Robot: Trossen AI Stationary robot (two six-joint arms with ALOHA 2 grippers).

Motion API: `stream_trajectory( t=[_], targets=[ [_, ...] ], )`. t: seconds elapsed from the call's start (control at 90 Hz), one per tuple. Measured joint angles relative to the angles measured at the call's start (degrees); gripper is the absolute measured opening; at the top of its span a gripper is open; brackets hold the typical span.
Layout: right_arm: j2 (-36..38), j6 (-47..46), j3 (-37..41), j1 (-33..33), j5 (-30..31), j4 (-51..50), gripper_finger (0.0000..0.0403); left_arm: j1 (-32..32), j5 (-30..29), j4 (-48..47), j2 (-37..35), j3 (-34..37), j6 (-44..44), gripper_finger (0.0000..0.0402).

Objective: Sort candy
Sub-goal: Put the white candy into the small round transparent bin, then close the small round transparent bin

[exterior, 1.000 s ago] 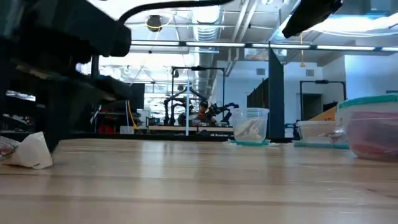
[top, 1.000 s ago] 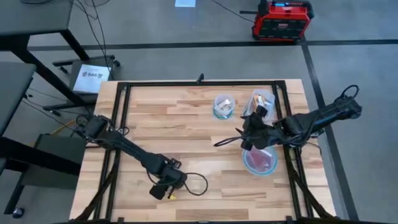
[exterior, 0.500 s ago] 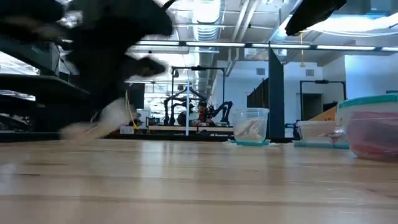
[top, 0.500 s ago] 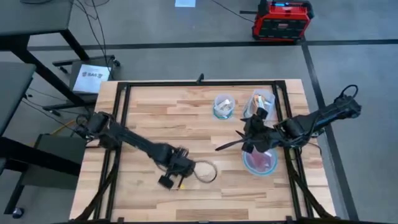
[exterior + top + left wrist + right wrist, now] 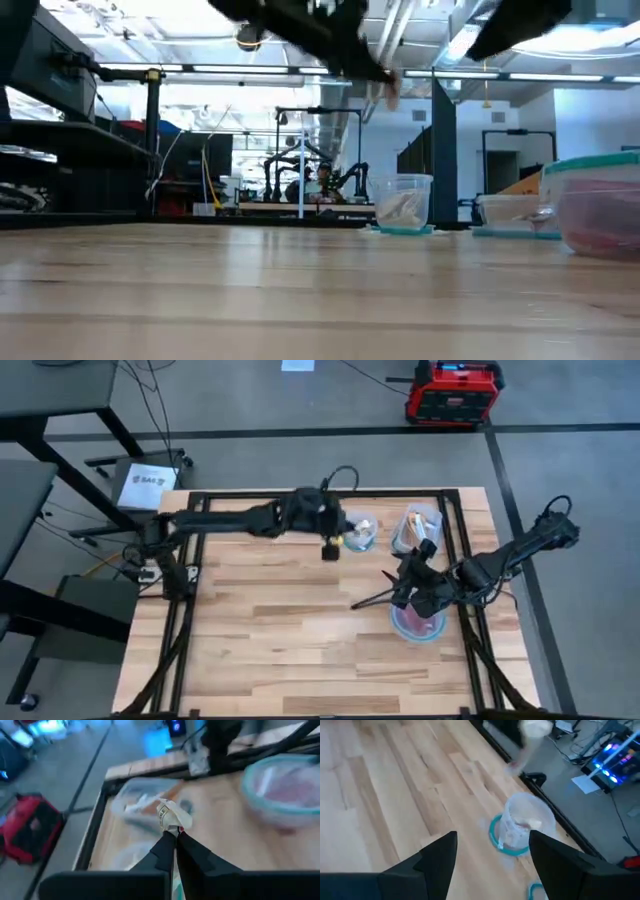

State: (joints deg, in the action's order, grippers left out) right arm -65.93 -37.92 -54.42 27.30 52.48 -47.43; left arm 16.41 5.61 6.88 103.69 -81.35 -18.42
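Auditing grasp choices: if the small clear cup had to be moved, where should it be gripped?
Likely grip the cup across its clear wall above the teal base, coming level from the right tool's side: it stands upright and round, holds candy, and the left tool crowds its other side.

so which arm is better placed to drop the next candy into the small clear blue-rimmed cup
Left. The left gripper is shut on a pale wrapped candy and hangs beside the small clear blue-rimmed cup. The right gripper is open and empty, near the wide container with reddish candy.
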Motion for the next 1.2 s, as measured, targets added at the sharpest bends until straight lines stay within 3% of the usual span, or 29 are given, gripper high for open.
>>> stream_trajectory(
  t=[0.156, 0.278, 0.511, 0.711, 0.889, 1.022, 1.2],
  targets=[
    [-0.1, -9.1, 4.6, 1.3, 0.0, 1.6, 0.0232, 4.4, 3.2, 7.1, 6.6, -2.2, 5.3, 0.0000],
    [-0.1, -11.7, 6.5, 2.2, -0.1, 3.1, 0.0232, 5.4, 3.5, 4.3, 9.8, -4.4, 4.2, 0.0010],
    [0.0, -11.6, 6.5, 2.7, -0.1, 3.6, 0.0232, 5.5, 3.4, -4.0, 11.5, -8.5, -2.3, 0.0112],
    [0.0, -11.7, 6.5, 3.2, -1.6, 4.2, 0.0232, 3.9, 3.5, -18.3, 11.4, -13.3, -14.0, 0.0182],
    [0.0, -11.7, 6.5, 3.5, -1.6, 4.3, 0.0232, 1.9, 3.5, -25.5, 12.7, -13.7, -24.6, 0.0188],
    [0.0, -11.7, 6.5, 3.3, -1.6, 4.4, 0.0232, 1.5, 2.7, -24.7, 15.3, -13.7, -26.8, 0.0186],
    [0.0, -11.7, 6.5, 3.3, -1.6, 4.5, 0.0232, 1.7, -2.9, -20.8, 18.2, -13.6, -28.5, 0.0185]
  ],
)
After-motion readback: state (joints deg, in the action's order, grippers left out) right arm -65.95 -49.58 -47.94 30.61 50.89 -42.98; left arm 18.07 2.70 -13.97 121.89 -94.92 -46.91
